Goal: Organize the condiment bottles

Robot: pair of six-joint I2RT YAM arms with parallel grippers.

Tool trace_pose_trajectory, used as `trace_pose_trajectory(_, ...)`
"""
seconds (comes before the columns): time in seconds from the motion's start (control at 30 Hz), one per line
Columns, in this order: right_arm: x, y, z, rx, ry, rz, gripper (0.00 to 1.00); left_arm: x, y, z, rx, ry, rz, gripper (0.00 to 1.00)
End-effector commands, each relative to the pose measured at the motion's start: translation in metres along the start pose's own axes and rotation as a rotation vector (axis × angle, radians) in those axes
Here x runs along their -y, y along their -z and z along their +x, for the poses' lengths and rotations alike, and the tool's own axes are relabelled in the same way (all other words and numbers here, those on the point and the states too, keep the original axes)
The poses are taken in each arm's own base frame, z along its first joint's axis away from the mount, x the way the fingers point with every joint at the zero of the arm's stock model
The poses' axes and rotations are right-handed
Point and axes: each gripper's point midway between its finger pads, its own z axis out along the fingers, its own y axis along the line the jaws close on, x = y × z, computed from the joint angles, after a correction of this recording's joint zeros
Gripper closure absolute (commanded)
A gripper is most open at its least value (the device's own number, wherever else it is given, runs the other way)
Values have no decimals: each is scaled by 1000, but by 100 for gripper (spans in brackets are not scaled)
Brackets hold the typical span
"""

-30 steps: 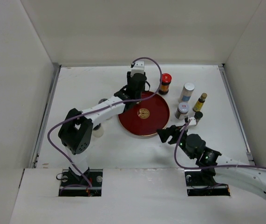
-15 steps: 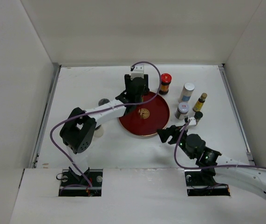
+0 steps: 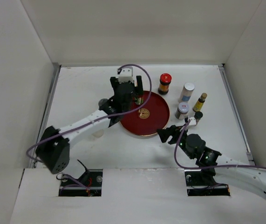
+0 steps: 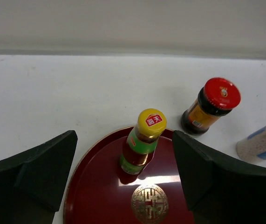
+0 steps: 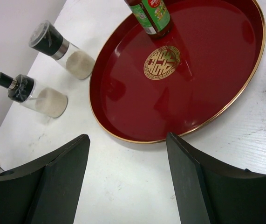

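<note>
Red lacquer marks the round tray with a gold emblem (image 3: 152, 124), taken as the landmark. A slim green-labelled bottle with a yellow cap (image 4: 142, 140) is seen standing on the tray, just behind the emblem. It is flanked by the left gripper (image 4: 123, 135), whose jaws are spread wide and kept apart from the bottle. The right gripper (image 5: 126, 137) is held over the tray's near rim, its jaws parted with nothing between them. A dark jar with a red lid (image 4: 212, 105) is placed just beyond the tray's far edge. Two glass shakers with black tops (image 5: 60, 49) are laid out left of the tray. Four more bottles (image 3: 186, 92) are grouped to its right.
</note>
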Motion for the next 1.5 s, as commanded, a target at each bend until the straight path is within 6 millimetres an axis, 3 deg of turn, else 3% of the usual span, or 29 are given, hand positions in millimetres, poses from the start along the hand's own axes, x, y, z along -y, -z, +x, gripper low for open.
trace_pose_trajectory(0.0,-4,0,-11,42,-19,-7,27,-29,36,-41,80,63,-46,17)
trace_pose_trajectory(0.1,-5,1,-13,48,-22,-10,27,-61,60,-18,4,41,-101,17)
trace_pose_trajectory(0.23,-6,2,-16,56,-26,-16,25,-98,77,23,-120,4,-175,15)
trace_pose_trajectory(0.47,-5,0,-12,40,-18,-6,11,-145,78,71,-192,-28,-316,13)
trace_pose_trajectory(0.57,-5,-1,-10,34,-13,-3,6,-155,76,77,-183,-12,-345,13)
trace_pose_trajectory(0.77,-5,-2,-11,35,-10,-2,4,-155,57,86,-185,1,-343,13)
trace_pose_trajectory(1.0,-4,-3,-8,27,-5,4,4,-162,26,79,-163,58,-333,21)
trace_pose_trajectory(1.27,-4,-4,-7,23,-4,5,4,-149,20,59,-109,61,-298,58)
trace_pose_trajectory(1.37,-4,-4,-8,24,-4,4,4,-142,22,40,-68,67,-277,64)
trace_pose_trajectory(1.47,-4,-4,-7,23,-5,5,4,-129,32,5,13,88,-232,66)
